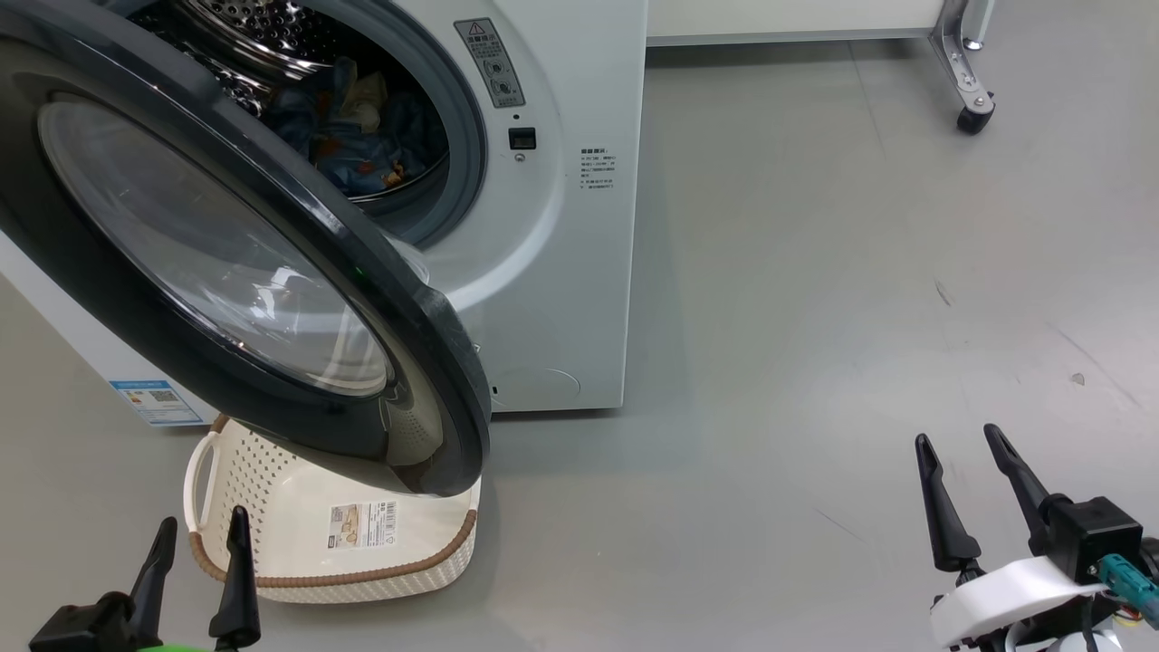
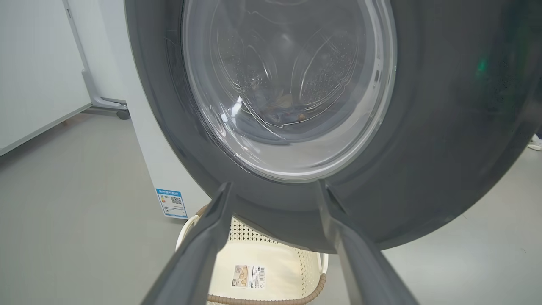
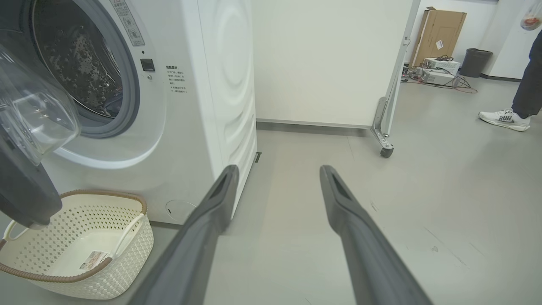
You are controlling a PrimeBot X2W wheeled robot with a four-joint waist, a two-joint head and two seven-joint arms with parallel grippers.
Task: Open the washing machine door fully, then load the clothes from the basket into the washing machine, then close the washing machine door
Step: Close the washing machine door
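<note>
A grey floor [image 1: 815,272] is stretching out in front of a white partition on wheels [image 3: 383,140]. At the far right of the right wrist view a person's shoe [image 3: 504,118] is standing near a cardboard box [image 3: 438,38].

The left gripper [image 1: 203,518] is hanging at the lower left with its two dark fingers spread wide and gripping nothing. In its own wrist view the left gripper [image 2: 275,185] is pointing at the outer face of the door [image 2: 423,148]. The right gripper [image 1: 957,435] is hovering over bare floor at the lower right, well apart from the machine, and is likewise splayed wide and empty. Its wrist view shows it [image 3: 279,167] aiming past the machine's corner.

Just beyond the left fingers, the basket [image 1: 272,471] is sitting on the floor against the foot of the washing machine [image 1: 561,272]. Its bare bottom is showing a label sticker [image 1: 362,525], and its long side is running roughly along the machine's front.

The round door [image 1: 407,362] is standing partly open, hinged on the robot's left. Its free edge is hanging over the basket and its glass bulge is facing the opening. Inside the drum [image 1: 244,27], the blue clothes [image 1: 362,136] are lying in a heap at the bottom. A blue sticker [image 1: 158,398] is showing low on the machine's front.
</note>
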